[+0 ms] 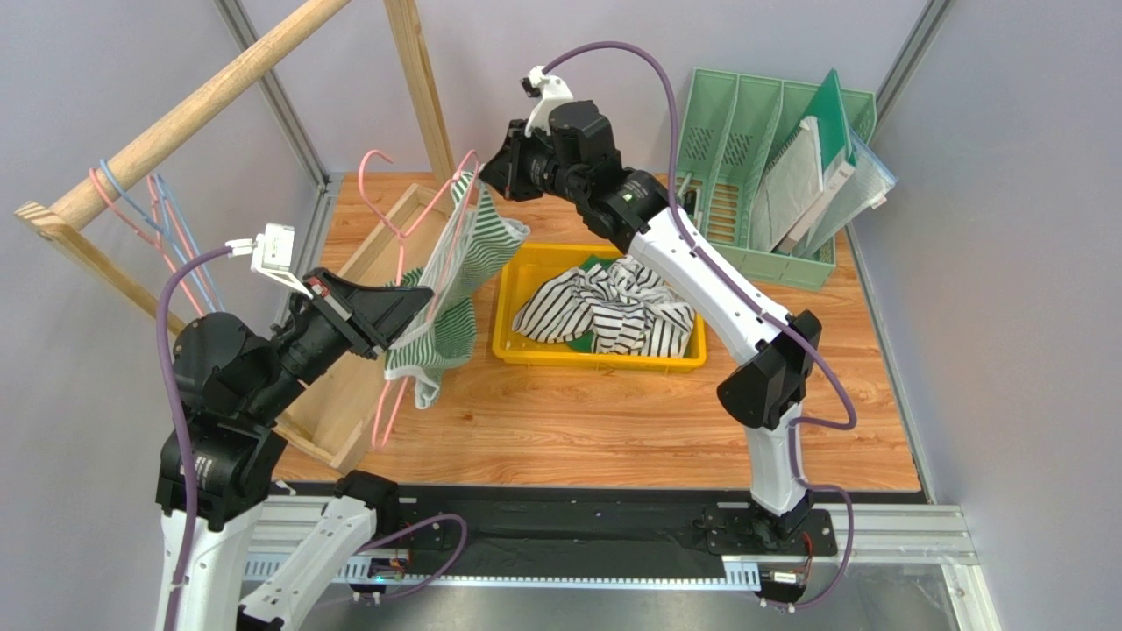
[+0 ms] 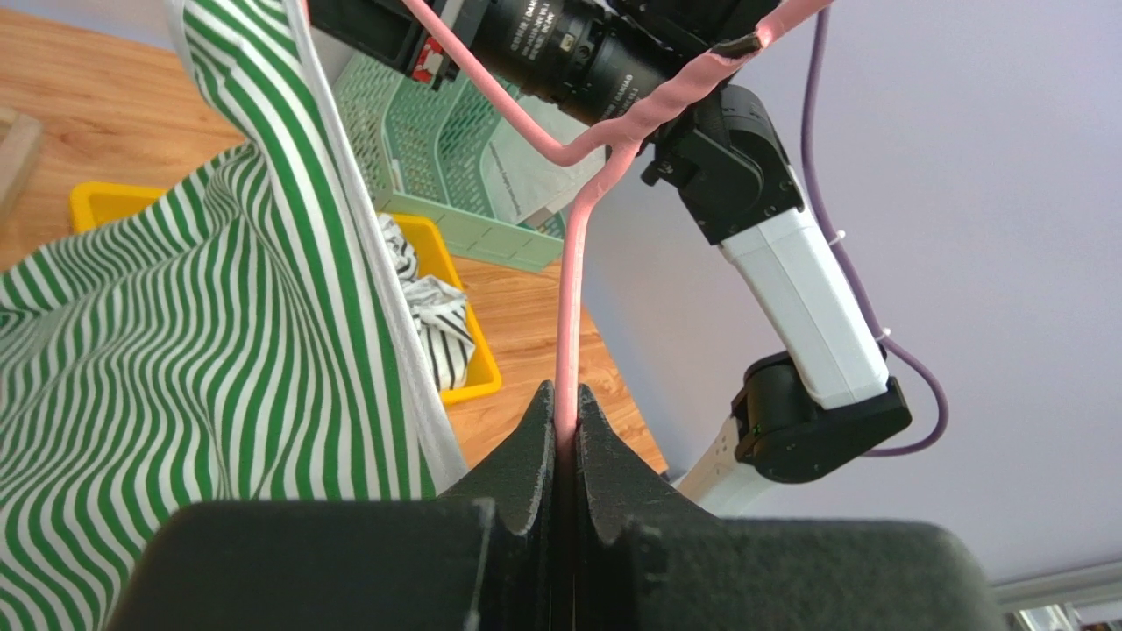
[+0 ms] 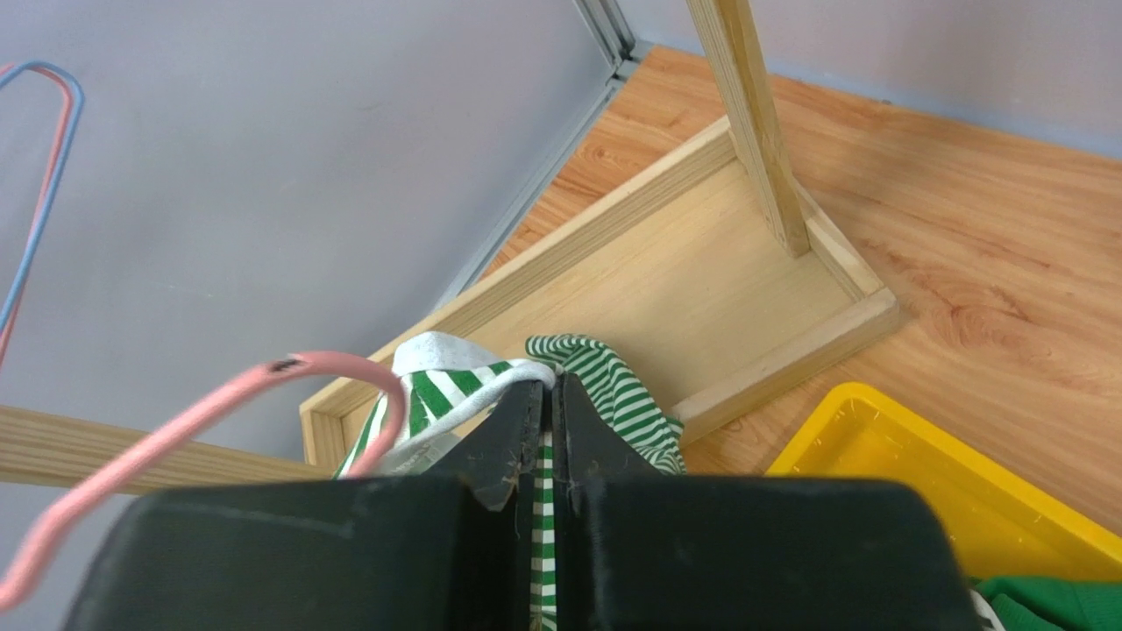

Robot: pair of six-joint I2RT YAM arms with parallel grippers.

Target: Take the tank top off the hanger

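A green-and-white striped tank top point(image 1: 454, 283) hangs on a pink hanger point(image 1: 395, 263) held in the air left of the yellow bin. My left gripper point(image 1: 402, 318) is shut on the hanger; in the left wrist view the pink wire point(image 2: 569, 316) runs straight up from between the closed fingertips point(image 2: 543, 427), with the tank top point(image 2: 198, 342) draped to its left. My right gripper point(image 1: 491, 178) is above, shut on the top edge of the tank top point(image 3: 619, 395). Striped fabric shows between its closed fingers point(image 3: 520, 421), and the hanger's shoulder point(image 3: 198, 408) curves at its left.
A yellow bin point(image 1: 527, 352) holds several striped garments point(image 1: 606, 309). A green file rack point(image 1: 738, 145) stands at the back right. A wooden clothes rack point(image 1: 198, 99) with spare pink and blue hangers point(image 1: 145, 210) is at the left, its base frame point(image 1: 336, 395) on the table.
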